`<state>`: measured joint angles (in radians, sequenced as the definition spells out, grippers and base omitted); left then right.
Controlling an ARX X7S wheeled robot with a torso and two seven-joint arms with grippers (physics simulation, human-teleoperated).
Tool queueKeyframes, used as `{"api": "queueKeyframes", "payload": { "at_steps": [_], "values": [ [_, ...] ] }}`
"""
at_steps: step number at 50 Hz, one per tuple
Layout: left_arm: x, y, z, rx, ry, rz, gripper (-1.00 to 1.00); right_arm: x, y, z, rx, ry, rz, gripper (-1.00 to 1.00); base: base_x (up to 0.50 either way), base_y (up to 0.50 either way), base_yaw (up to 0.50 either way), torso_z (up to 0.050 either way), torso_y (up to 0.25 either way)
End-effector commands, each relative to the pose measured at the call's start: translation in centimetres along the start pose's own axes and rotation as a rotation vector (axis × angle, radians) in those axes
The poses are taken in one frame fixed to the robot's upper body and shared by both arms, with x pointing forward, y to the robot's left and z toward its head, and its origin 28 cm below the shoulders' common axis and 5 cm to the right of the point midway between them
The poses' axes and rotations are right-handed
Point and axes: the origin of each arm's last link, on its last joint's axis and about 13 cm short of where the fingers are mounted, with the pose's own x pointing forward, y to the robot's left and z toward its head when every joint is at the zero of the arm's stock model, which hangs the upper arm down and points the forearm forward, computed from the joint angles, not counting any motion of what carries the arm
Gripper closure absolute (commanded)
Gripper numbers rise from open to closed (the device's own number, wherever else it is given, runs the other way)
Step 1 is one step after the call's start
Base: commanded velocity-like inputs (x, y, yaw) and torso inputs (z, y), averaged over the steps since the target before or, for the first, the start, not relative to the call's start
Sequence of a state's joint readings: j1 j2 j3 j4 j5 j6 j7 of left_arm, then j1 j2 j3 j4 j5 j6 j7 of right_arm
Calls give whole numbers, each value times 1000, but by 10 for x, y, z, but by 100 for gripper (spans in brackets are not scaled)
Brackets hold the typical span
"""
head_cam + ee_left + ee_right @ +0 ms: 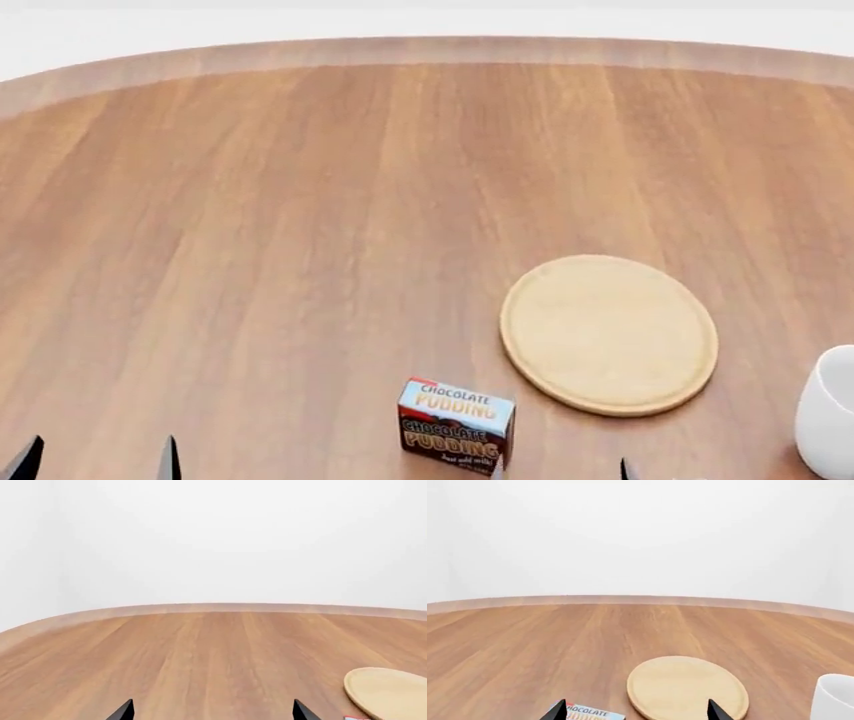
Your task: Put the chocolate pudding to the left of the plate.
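Note:
The chocolate pudding point(457, 425), a dark-brown box with a light-blue top, stands on the wooden table near its front edge. It is just left of and in front of the plate point(610, 333), a pale round wooden disc. My right gripper point(561, 472) is open and empty, low in front of the box and plate. In the right wrist view the pudding point(590, 714) sits by one tip of the gripper point(637, 712), with the plate point(687, 686) beyond. My left gripper point(96, 462) is open and empty at the front left. The left wrist view shows the gripper point(212, 712) over bare table and the plate point(387, 692) to one side.
A white mug point(830, 410) stands at the right edge, right of the plate; it also shows in the right wrist view point(834, 697). The round table's far rim point(427, 50) curves along the back before a white wall.

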<state>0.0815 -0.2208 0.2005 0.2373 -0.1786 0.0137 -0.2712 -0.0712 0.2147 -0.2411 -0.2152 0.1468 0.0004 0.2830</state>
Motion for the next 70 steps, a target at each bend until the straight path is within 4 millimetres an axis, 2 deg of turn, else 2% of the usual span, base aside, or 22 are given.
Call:
{"api": "queueKeyframes", "payload": {
  "at_steps": [1, 70],
  "values": [
    [0, 0, 0, 0, 0, 0, -100, -1, 0, 0, -1, 1, 1, -100, 211, 0, 0, 0, 0],
    [-1, -1, -1, 2, 2, -6, -100, 0, 1, 0, -11, 4, 15, -100, 208, 0, 0, 0, 0]
  ]
}}
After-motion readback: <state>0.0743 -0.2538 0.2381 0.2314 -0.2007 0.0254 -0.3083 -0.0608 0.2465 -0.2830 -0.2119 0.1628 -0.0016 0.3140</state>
